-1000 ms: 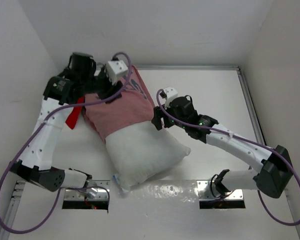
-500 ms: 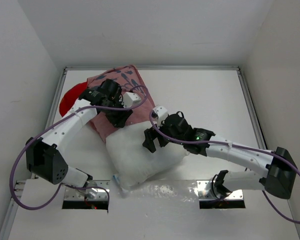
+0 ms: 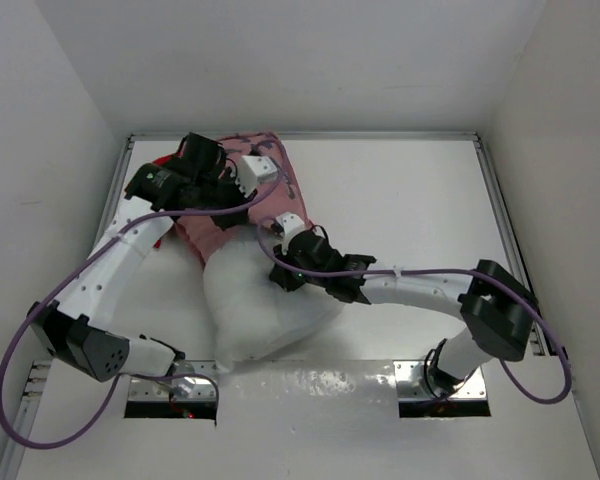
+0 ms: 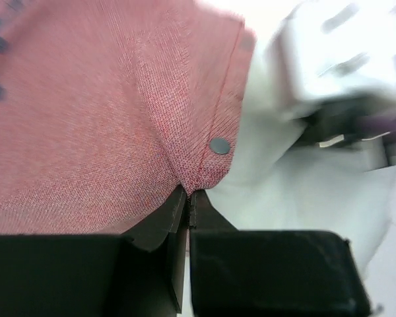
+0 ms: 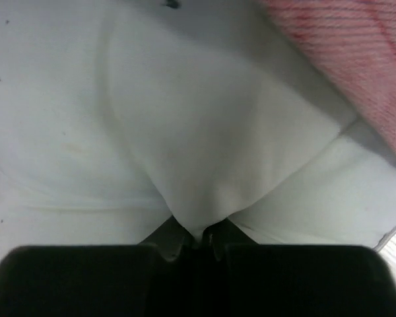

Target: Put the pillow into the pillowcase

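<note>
The white pillow lies bunched at the near middle of the table, its far end under the edge of the red pillowcase. My left gripper is shut on the pillowcase's hem, right beside a small snap button. The pinkish cloth fills the left wrist view, with the pillow to its right. My right gripper is shut on a pinched fold of the pillow, close to the pillowcase edge. The two grippers are near each other at the pillowcase mouth.
White walls close in the table on three sides, with a metal rail along the right edge. Two metal base plates sit at the near edge. Purple cables loop off both arms.
Both grippers have closed. The left one swung back to the pillowcase hem and took hold of it. The right one moved left and pinched the pillow, which has bunched up and shifted left.
</note>
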Controlling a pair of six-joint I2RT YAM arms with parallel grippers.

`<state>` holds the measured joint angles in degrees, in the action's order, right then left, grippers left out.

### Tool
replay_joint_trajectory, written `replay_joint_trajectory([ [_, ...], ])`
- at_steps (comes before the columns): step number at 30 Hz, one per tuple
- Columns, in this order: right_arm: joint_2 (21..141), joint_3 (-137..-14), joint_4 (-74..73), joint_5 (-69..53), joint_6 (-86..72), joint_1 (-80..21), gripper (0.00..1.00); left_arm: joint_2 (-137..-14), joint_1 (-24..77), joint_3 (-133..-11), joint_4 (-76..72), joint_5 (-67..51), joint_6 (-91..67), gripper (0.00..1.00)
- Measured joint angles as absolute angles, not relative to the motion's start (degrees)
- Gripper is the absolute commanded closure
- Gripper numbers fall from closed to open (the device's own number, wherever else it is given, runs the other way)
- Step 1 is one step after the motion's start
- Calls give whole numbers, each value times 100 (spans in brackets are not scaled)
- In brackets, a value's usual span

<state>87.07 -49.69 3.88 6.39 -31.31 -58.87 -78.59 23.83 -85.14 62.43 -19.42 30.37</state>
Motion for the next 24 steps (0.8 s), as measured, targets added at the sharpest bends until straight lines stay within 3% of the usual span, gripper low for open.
replay_joint_trajectory([
  [7,9166,-6055,1092,541,-3144,-5872,100,-7863,2322,-9660,6449,-2377,3210,100],
  [12,9161,-7435,1938,1647,-2082,-5913,100,-8648,2307,-11745,6814,-2423,3454,100],
  [16,9450,-8781,2528,2716,-950,-5887,100,-8777,2290,-12860,6204,-2298,3428,100],
  [21,10366,-10031,2919,3535,-193,-5756,100,-8788,2292,-13576,5988,-2143,3258,100],
  [24,10571,-10055,2657,3667,-342,-5384,100,-8838,2294,-13679,6158,-1874,3175,100],
])
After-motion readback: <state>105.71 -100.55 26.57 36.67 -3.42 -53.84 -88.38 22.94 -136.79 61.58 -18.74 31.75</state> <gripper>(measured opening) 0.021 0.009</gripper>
